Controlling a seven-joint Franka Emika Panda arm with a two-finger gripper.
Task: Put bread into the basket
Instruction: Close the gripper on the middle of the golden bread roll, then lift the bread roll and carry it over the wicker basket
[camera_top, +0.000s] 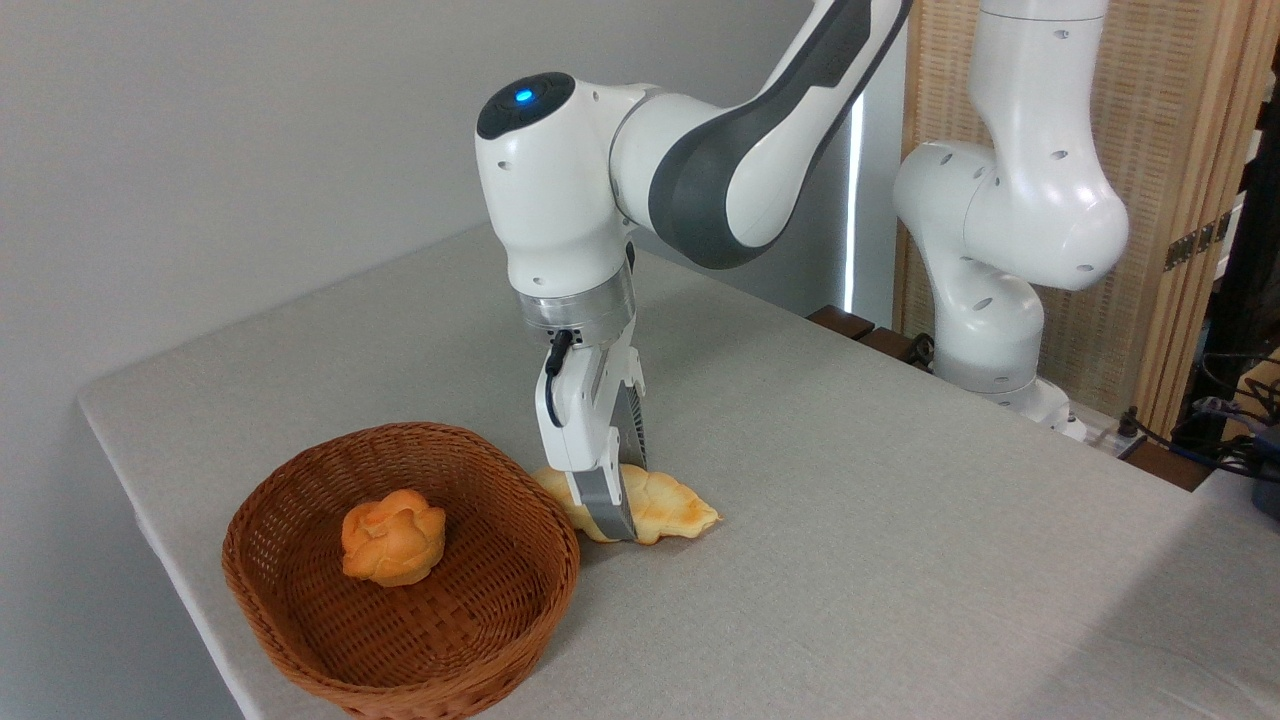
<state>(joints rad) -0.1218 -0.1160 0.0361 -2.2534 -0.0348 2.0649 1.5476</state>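
The bread (675, 510), a long pale golden loaf with a lobed top, lies on the grey table just right of the basket (300, 620), its left end touching the woven rim. My gripper (622, 500) reaches straight down over the loaf's middle. One finger is in front of the loaf and one behind it, and both are only starting to close. The near finger (608, 505) hides part of the loaf. The loaf still rests on the tabletop.
A small round orange bun (393, 543) sits inside the basket. The table's left edge (150, 500) runs close to the basket. The arm's white base (985, 330) stands at the back right, with a woven screen and cables behind it.
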